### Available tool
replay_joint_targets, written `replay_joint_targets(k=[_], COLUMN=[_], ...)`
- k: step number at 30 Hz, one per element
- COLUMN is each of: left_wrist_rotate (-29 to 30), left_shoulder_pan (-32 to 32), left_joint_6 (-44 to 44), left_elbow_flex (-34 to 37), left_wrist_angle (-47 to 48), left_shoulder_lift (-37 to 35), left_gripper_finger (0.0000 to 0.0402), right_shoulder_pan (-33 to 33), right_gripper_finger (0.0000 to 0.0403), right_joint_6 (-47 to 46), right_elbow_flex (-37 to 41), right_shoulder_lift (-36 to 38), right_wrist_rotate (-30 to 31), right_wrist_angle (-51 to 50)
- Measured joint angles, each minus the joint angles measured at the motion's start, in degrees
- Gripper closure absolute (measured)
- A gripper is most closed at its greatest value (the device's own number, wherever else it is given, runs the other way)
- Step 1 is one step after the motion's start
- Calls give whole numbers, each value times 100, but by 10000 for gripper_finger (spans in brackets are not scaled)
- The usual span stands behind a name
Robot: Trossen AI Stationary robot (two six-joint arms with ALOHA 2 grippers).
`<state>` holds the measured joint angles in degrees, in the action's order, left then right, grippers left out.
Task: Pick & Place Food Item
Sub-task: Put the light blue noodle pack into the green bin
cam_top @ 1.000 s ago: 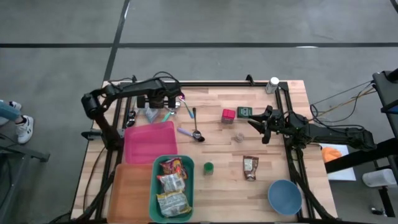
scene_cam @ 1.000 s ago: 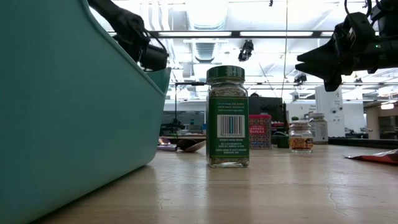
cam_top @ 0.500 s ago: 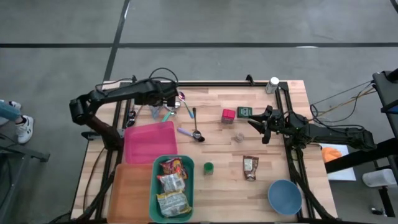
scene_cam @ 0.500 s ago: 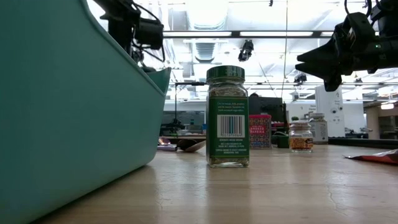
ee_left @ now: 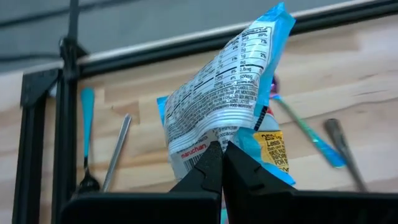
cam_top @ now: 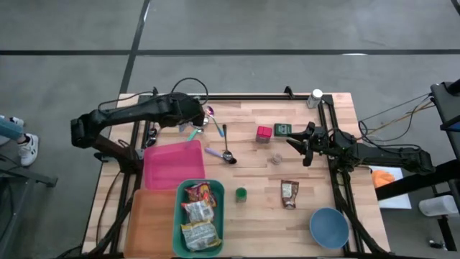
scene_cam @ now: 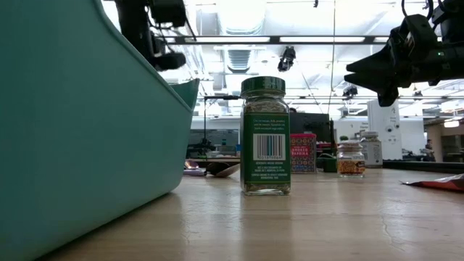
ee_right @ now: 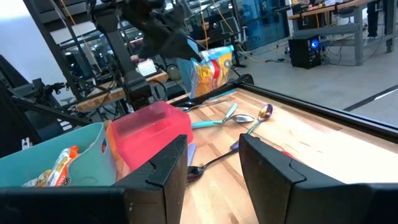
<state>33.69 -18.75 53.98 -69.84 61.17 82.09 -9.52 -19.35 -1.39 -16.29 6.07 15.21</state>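
A blue-and-white noodle packet (ee_left: 227,93) hangs in the air over the table's far left part, with my left gripper (ee_left: 221,163) shut on it. The right wrist view shows the same packet (ee_right: 211,71) below that gripper (ee_right: 189,55), above the spoons. In the high view my left gripper (cam_top: 192,120) is just beyond the pink bin (cam_top: 172,164). A teal bin (cam_top: 215,237) at the near edge holds several food packets. My right gripper (cam_top: 297,144) stands open and level over the right side, with nothing between its fingers (ee_right: 165,171). My left gripper pinches the packet between its two fingers at one end, on the crimped edge (ee_left: 214,138). The fingers slant down from above. The packet is lifted clear of the table and hangs crumpled beyond the fingertips, its printed back toward the wrist camera.
Spoons and a fork (cam_top: 225,144) lie on the far left. A green-lidded spice jar (cam_top: 241,193) stands mid-table, with a brown packet (cam_top: 289,193), a small jar (cam_top: 276,158), a red box (cam_top: 264,132) and a green box (cam_top: 282,129) nearby. An orange tray (cam_top: 151,230) and a blue bowl (cam_top: 329,226) sit near the front edge.
My left gripper has risen from the far left of the table with the noodle packet, which lay on the wood and now hangs clear. The wrist has turned as it rose, and the arm's elbow has swung toward the table's left edge.
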Motion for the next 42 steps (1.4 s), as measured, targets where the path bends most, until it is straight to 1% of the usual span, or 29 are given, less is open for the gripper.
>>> replay_joint_targets(k=[7,11,16,21,25,32,36,42], left_wrist_rotate=[427,577,618,512,363,-186,-242,-242], left_shoulder_pan=[694,1126,1672,2249,2656,3331,3848,4772], left_joint_6=[-525,-854,-1291,-1782,-1949,-1945,-1674,-1437], left_elbow_flex=[0,0,0,0,0,0,0,0], left_wrist_angle=[-315,-435,-695,-1015,-1272,-1382,-1436,-1805], left_shoulder_lift=[-468,-721,-991,-1226,-1390,-1420,-1410,-1410], left_gripper_finger=[401,401,401,401,401,401,401,401], right_shoulder_pan=[2,0,2,2,0,0,0,0], right_gripper_finger=[261,261,261,261,261,261,261,261], right_joint_6=[0,0,2,2,2,2,2,2], right_elbow_flex=[0,0,0,0,0,0,0,0], right_shoulder_lift=[2,2,2,2,2,2,2,2], right_wrist_rotate=[0,0,0,0,0,0,-2,-2], right_wrist_angle=[-1,1,0,1,1,-1,1,-1])
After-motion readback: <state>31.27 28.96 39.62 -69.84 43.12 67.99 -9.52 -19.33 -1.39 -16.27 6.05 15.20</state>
